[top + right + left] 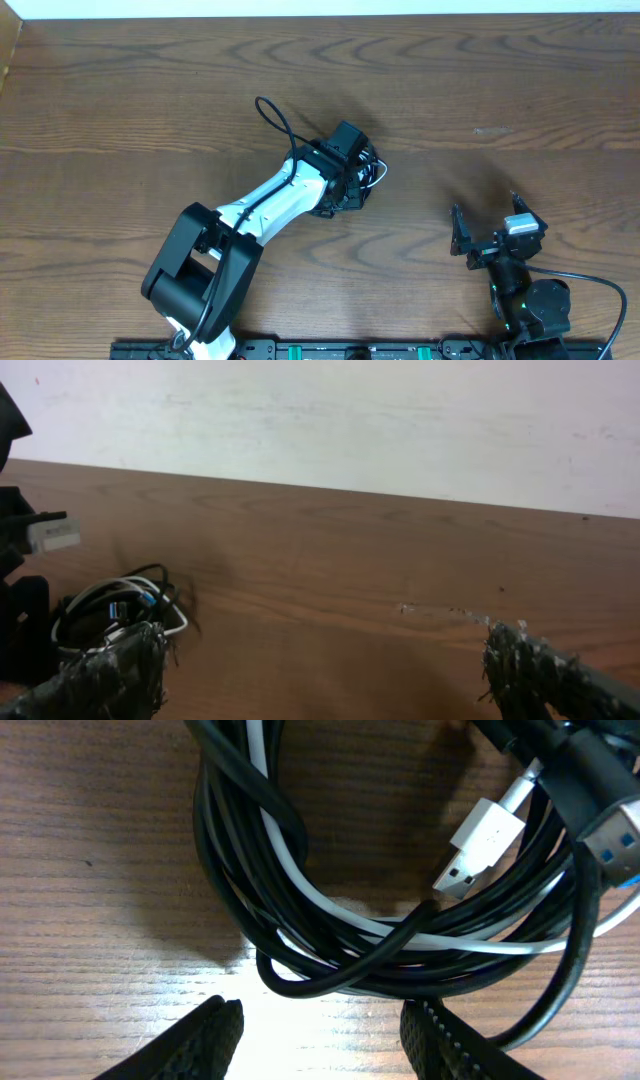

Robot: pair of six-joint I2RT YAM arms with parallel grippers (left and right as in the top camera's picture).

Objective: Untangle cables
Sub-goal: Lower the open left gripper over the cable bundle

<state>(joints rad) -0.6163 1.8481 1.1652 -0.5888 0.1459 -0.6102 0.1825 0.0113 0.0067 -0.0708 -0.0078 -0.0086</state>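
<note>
- Reaching from the near-left edge toward the middle of the table [110, 90], the left arm [270, 205] is the one over the work. In the overhead view its wrist covers most of the tangle.
- The left gripper [325, 1032] has its jaws parted partway, with only bare wood between them, so it pinches nothing.
- The cables [235, 870] lie just ahead of those fingertips, near the table's centre. They form one loose coil of several black loops with a white cable [480, 946] threaded through them.
- The nearest black strand bows toward the left gripper and runs crosswise to its reach, so its length lies across the gap of the jaws. A short advance looks enough to bring that strand between the fingers.
- Further right in the coil sits a white plug [485, 840], its metal end pointing down into the loop. A blue-tipped plug [620, 845] shows at the right edge of the left wrist view.
- The right gripper [488, 225] stands well apart to the right of the bundle, its jaws spread wide and empty. From its own camera the tangle sits low at the far left.
- The left arm is much the nearer of the two. To steady the coil, the right gripper would have to travel leftward across bare wood.
</note>
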